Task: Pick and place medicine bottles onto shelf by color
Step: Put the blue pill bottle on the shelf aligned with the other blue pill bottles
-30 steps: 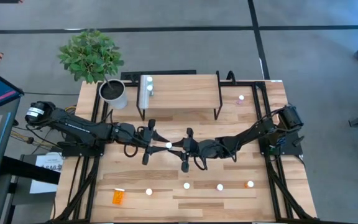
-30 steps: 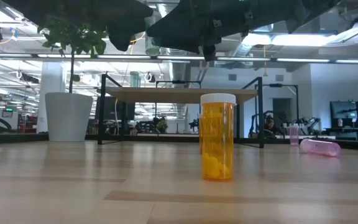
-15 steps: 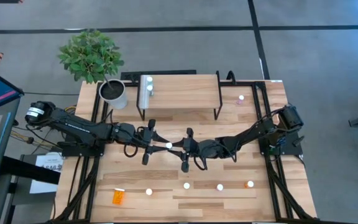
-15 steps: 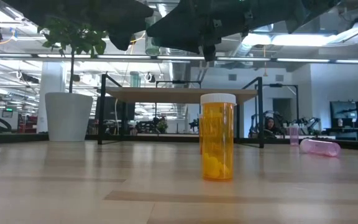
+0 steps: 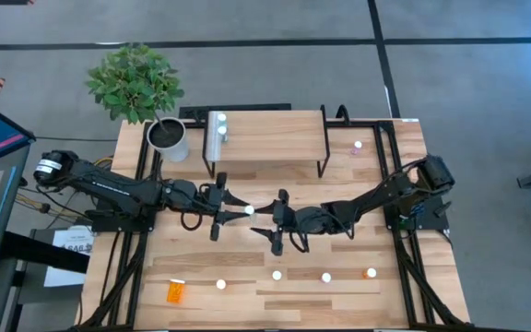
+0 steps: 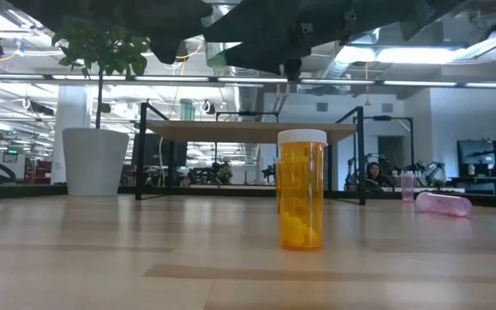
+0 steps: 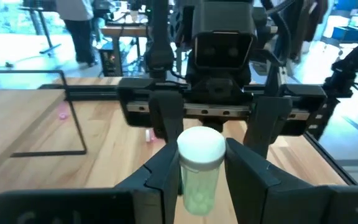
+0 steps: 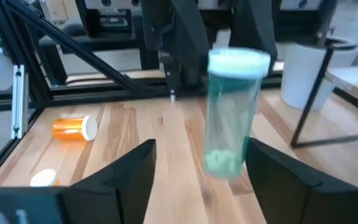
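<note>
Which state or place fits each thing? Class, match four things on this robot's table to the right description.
Things:
1. green bottle
2. right gripper
3. white plant pot
4. leftmost orange bottle

Descriptions:
A. lying on its side
B. open
C. clamped in the left gripper
D. standing by the left end of the shelf

Pairs: 1-C, 2-B, 3-D, 4-A

No lettering can be made out anywhere; the paper sheet (image 5: 70, 244) beside the table (image 5: 395, 304) carries dark print, but it is too small to read
</note>
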Robot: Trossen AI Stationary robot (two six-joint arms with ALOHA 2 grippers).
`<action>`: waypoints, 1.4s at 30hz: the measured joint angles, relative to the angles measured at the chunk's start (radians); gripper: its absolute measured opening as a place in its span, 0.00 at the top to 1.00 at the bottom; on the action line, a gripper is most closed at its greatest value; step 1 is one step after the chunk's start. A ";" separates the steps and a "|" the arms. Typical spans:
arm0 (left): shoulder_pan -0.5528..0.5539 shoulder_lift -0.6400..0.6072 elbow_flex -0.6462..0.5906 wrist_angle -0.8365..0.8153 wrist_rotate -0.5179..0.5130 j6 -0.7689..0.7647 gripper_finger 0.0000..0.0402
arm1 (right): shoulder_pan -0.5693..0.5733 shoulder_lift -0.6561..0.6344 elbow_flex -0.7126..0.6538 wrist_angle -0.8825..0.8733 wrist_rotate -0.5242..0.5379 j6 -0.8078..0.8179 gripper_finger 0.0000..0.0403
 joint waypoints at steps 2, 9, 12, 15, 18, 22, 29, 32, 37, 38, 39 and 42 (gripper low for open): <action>0.000 -0.018 0.000 -0.027 -0.021 -0.001 0.77 | 0.000 -0.032 0.000 -0.069 0.000 0.017 0.33; 0.000 -0.066 0.000 -0.088 -0.095 -0.009 0.77 | 0.008 -0.138 0.000 -0.238 0.000 0.060 0.33; 0.000 -0.081 0.000 -0.118 -0.124 -0.017 0.77 | 0.014 -0.165 0.000 -0.273 0.008 0.065 0.33; 0.000 -0.089 0.000 -0.138 -0.150 -0.028 0.77 | 0.025 -0.177 0.000 -0.288 0.038 0.066 0.33; 0.000 -0.089 0.000 -0.144 -0.171 -0.035 0.77 | 0.034 -0.177 0.000 -0.299 0.059 0.066 0.33; 0.000 -0.089 0.000 -0.145 -0.201 -0.043 0.77 | 0.033 -0.177 0.000 -0.314 0.060 0.066 0.33; 0.000 -0.088 0.000 -0.158 -0.298 -0.045 0.77 | 0.033 -0.177 0.000 -0.311 0.063 0.066 0.33; 0.000 -0.088 0.000 -0.166 -0.341 -0.047 0.77 | 0.031 -0.177 0.000 -0.311 0.063 0.066 0.33; 0.019 -0.087 0.050 -0.311 -0.406 -0.089 0.77 | 0.030 -0.177 0.000 -0.306 0.063 0.066 0.33; 0.023 -0.087 0.065 -0.351 -0.430 -0.101 0.77 | 0.030 -0.177 0.000 -0.305 0.063 0.066 0.33; 0.025 -0.087 0.075 -0.386 -0.460 -0.114 0.77 | 0.030 -0.177 0.000 -0.305 0.063 0.067 0.33; 0.026 -0.087 0.083 -0.425 -0.588 -0.144 0.77 | 0.030 -0.177 0.000 -0.305 0.063 0.071 0.33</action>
